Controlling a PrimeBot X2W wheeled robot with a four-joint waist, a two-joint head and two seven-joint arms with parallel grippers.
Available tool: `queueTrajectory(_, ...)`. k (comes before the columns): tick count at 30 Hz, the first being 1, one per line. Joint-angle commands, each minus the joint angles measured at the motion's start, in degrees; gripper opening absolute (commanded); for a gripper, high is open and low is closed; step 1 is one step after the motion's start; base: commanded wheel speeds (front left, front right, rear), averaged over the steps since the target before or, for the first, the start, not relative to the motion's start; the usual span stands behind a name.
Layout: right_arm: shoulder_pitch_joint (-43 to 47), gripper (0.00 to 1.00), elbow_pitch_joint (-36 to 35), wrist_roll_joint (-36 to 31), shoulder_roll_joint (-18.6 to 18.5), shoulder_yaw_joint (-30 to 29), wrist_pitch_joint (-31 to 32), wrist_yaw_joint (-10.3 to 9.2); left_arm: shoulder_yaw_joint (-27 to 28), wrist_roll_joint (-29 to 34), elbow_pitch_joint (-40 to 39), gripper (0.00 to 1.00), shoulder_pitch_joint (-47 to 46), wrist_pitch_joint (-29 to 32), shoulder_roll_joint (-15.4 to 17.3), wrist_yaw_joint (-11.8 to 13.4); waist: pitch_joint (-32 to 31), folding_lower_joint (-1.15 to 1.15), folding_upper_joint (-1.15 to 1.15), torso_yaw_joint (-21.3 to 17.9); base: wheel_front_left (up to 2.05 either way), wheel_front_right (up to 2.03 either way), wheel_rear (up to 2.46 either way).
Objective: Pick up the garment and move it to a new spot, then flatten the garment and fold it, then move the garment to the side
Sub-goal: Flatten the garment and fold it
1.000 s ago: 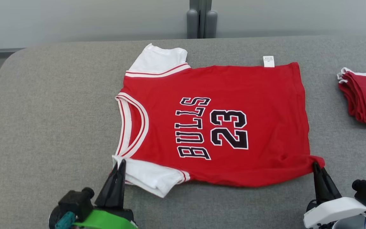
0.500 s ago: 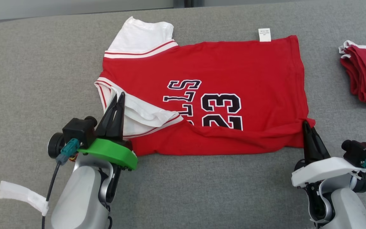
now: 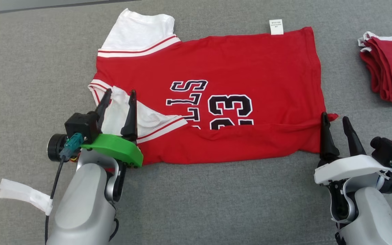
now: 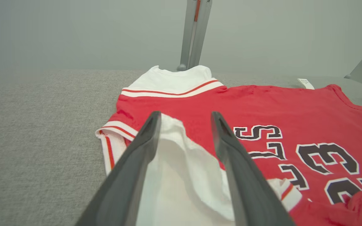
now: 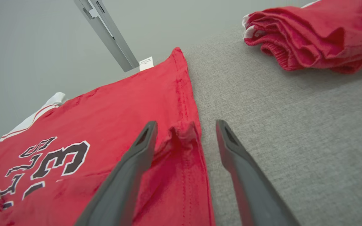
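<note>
The garment (image 3: pixel 237 68) is a red jersey with white sleeves and black "BULLS 23" lettering, lying on the grey table with its near edge folded up over the print. My left gripper (image 3: pixel 119 97) is open, its fingers straddling the folded-over white sleeve (image 3: pixel 148 119); the left wrist view shows that sleeve (image 4: pixel 181 163) between the two fingers. My right gripper (image 3: pixel 335 119) is open at the garment's near right corner (image 3: pixel 330 116); in the right wrist view the red corner (image 5: pixel 184 131) lies loose between its fingers.
A folded stack of red clothes (image 3: pixel 390 68) sits at the right side of the table (image 3: pixel 29 68), and it appears in the right wrist view as the red stack (image 5: pixel 313 34). A white strap (image 3: pixel 22 195) hangs off my left arm. A grey post (image 4: pixel 195 31) stands beyond the table.
Both grippers carried the garment's near edge forward over the print, then opened and let go of the sleeve and the corner. The head camera tilted down.
</note>
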Motion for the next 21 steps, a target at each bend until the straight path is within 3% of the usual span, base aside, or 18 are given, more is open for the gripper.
queueTrajectory(1, -0.8, 1.0, -0.3, -1.0, -0.1, -0.5, -0.5, 0.0, 0.7, 0.1, -1.4, 1.0, -0.1, -0.5, 0.1, 0.4, -0.6, 0.0, 0.0, 0.5, 0.0, 0.0, 0.0)
queueTrajectory(13, 4.2, 1.0, -7.8, -6.8, -0.1, -5.6, -1.2, 0.0, 6.1, -2.0, -9.8, 1.0, 11.1, -0.2, 0.8, 1.0, -5.7, 0.0, 0.0, 3.2, 0.0, 0.0, 0.0)
queueTrajectory(21, 8.1, 1.0, -12.1, -8.2, -0.1, -5.3, 1.0, 0.0, 7.3, -6.7, -10.6, 1.0, 18.2, 9.5, 1.3, 1.5, -8.5, 0.0, 0.0, 3.6, 0.0, 0.0, 0.0)
